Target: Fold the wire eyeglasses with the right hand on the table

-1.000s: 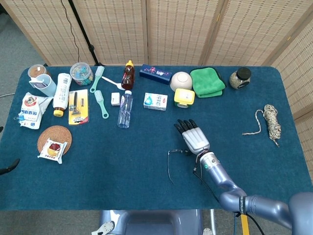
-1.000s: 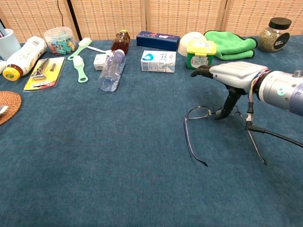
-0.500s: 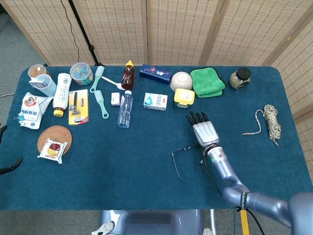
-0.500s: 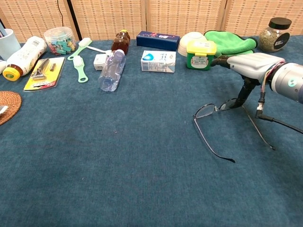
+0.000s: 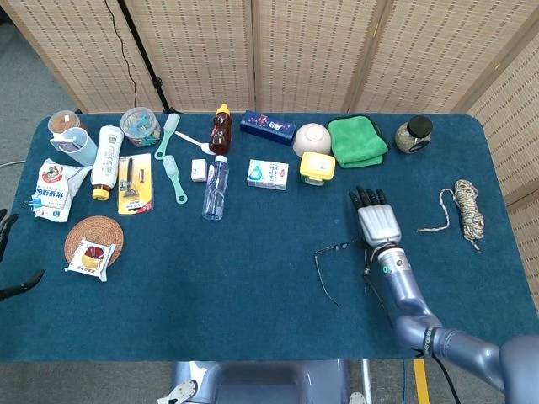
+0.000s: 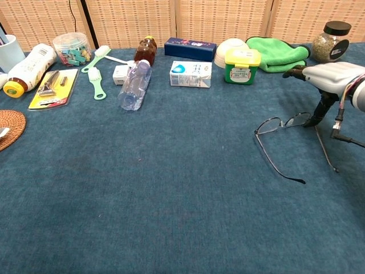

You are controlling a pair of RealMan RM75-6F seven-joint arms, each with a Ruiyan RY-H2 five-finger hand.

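Lying on blue cloth-covered table (image 6: 142, 200), right of centre: thin wire-frame eyeglasses (image 6: 283, 141), both temples unfolded, pointing toward robot. Right hand (image 5: 378, 220) flat above right lens, palm down, fingers extended toward far edge; thumb hangs down, tip at frame's right end per chest view (image 6: 331, 77). Contact or grip: cannot tell. Right forearm runs back to near table edge. Left hand: only dark fingertips at head view's left margin (image 5: 7, 252). Yellow-lidded green tub (image 6: 242, 64) beyond glasses, well apart.
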